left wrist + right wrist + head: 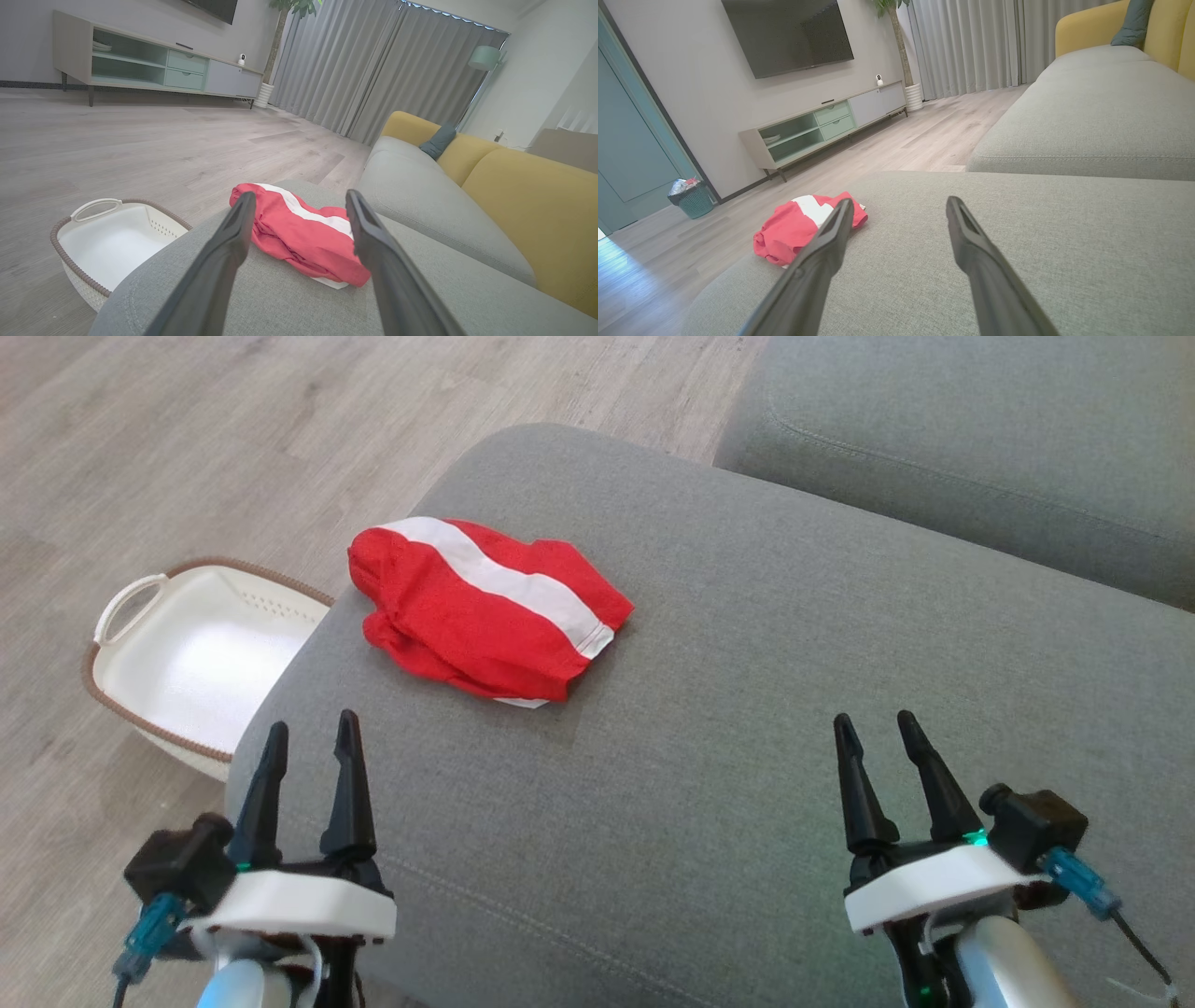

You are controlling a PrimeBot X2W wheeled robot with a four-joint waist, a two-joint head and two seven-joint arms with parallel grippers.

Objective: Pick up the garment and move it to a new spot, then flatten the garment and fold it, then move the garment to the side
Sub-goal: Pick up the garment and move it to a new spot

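Left pincer and right pincer hover released, holding nothing, over a grey sofa cushion. The bunched red-and-white garment lies just ahead of the left pincer, bare cushion between them. A white basket stands on the floor to its left.

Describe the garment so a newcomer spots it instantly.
Find the big grey cushion before the robot. Near its left edge, by the white floor basket, lies the crumpled garment. Unlike both, it is bright red with a white stripe.
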